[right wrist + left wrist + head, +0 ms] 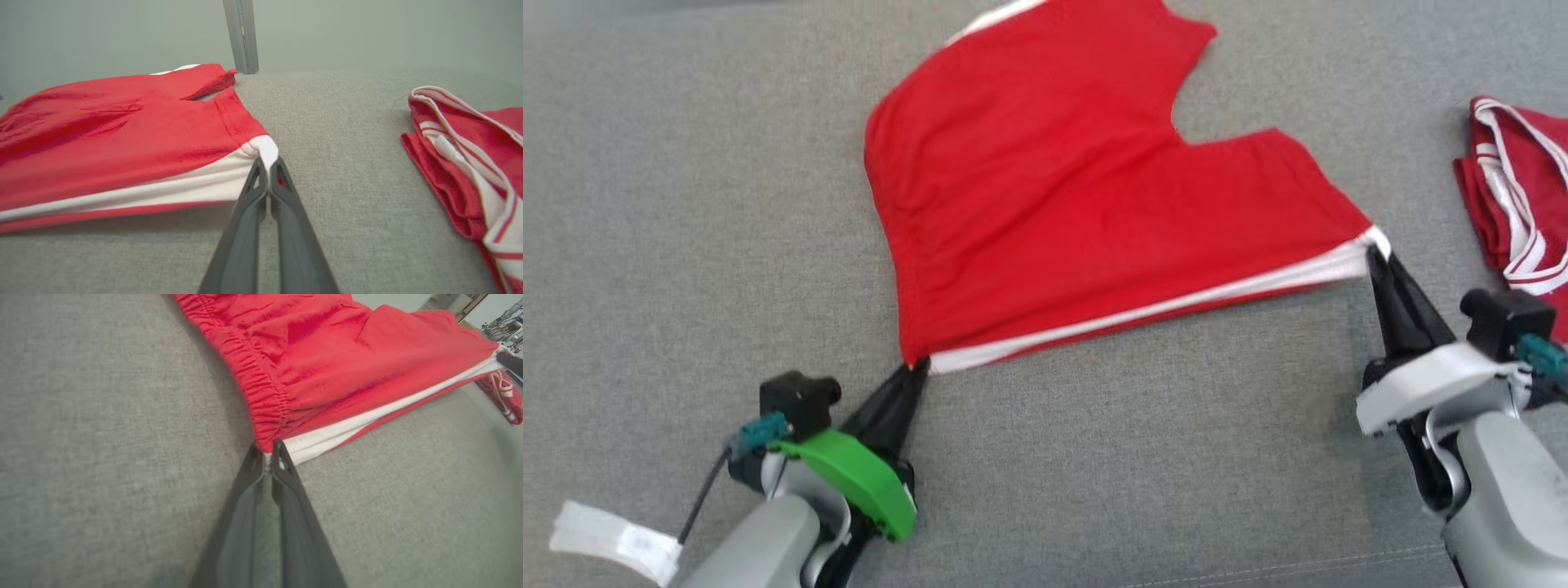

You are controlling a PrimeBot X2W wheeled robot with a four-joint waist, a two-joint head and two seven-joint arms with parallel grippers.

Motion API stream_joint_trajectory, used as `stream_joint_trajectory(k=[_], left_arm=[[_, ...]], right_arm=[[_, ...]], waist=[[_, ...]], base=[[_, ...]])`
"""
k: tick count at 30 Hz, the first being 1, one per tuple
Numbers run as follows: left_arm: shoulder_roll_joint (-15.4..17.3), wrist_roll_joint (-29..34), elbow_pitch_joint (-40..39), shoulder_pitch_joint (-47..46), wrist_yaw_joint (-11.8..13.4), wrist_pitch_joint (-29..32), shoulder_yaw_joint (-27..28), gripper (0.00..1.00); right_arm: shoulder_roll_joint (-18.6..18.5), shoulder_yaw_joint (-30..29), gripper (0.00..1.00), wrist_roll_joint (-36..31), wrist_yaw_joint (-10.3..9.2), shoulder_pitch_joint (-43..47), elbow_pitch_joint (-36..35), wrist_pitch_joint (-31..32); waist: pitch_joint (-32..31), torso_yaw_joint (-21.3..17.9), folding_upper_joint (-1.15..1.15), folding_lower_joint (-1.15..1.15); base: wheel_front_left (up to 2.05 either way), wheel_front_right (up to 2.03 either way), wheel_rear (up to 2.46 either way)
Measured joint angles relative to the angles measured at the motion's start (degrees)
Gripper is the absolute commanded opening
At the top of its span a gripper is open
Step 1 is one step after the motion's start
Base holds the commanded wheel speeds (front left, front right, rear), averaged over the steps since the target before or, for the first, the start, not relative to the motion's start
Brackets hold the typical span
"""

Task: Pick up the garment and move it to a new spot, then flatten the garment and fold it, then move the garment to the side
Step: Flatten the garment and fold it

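The garment (1078, 196) is a pair of red shorts with a white side stripe, spread on the grey cloth surface (1094, 474). My left gripper (920, 364) is shut on its waistband corner (265, 443) at the near left. My right gripper (1374, 255) is shut on the white hem corner (267, 151) of a leg at the near right. The white-striped near edge is stretched taut between the two grippers and lifted slightly off the surface. The far leg runs past the top of the head view.
A second red garment with white trim (1519, 204) lies folded at the right edge, close to my right arm; it is also in the right wrist view (470, 171). A white tag (617, 539) hangs by my left arm. A grey wall and post (241, 36) stand behind.
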Motion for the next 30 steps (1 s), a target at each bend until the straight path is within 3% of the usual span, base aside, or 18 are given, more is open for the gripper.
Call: stream_joint_trajectory(k=[9, 18, 30], left_arm=[[-2.6, 1.1, -0.3, 14.4, -0.1, 0.1, 2.6, 0.00], [-4.8, 2.8, -3.4, 24.3, -0.3, 0.1, 9.3, 0.00], [-5.3, 6.6, -7.3, 28.7, -0.4, 0.3, 12.2, 0.00]], right_arm=[[0.0, -0.9, 0.00, 1.3, 0.36, 12.0, 2.0, 0.1], [1.2, -3.0, 0.00, 1.5, 0.43, 21.2, -0.7, 0.1], [3.0, -4.7, 0.00, 0.8, 0.38, 25.7, -5.5, 0.1]], waist=[[-10.2, -0.6, 0.00, 0.00], [-18.5, -0.5, 0.00, 0.00], [-21.2, 1.4, 0.00, 0.00]], base=[[0.00, 0.00, 0.00], [0.00, 0.00, 0.00], [0.00, 0.00, 0.00]])
